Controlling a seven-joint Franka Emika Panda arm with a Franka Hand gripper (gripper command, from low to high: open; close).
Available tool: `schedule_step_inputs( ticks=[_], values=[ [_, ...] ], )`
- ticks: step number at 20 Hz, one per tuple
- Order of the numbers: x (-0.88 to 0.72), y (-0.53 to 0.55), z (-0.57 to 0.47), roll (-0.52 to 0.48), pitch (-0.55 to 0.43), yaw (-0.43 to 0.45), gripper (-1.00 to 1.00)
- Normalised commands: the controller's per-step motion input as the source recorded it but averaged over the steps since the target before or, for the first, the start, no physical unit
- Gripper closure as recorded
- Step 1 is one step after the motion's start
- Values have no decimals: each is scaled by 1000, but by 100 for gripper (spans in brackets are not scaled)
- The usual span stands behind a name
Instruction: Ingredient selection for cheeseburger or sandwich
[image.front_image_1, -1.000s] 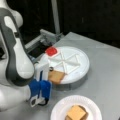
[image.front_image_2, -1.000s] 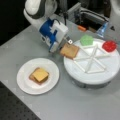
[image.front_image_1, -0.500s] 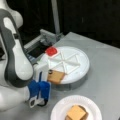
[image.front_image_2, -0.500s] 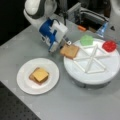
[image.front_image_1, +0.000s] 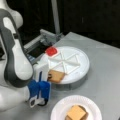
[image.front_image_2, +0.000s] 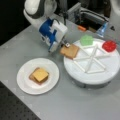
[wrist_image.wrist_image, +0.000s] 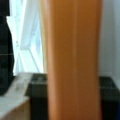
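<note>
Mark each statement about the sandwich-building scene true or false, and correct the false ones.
1. The gripper grips a brown toast slice. True.
2. The paper plate holds nothing. False: a stack topped with a yellow-orange cheese square sits on it.
3. The green lettuce lies in the divided tray. True.
4. The red disc is on the paper plate. False: it is in the tray, in a compartment beside the lettuce's.
</note>
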Motion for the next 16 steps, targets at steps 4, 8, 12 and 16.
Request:
schedule_step_inputs(
  ticks=[4, 8, 12, 16],
  values=[
    [271, -208, -49, 153, -6, 113, 100],
    [267, -246, 19, 136, 44, 139, 100],
    [311, -228, 78, 136, 91, 202, 100],
    [371, -153, 157, 124, 147, 254, 100]
  ],
)
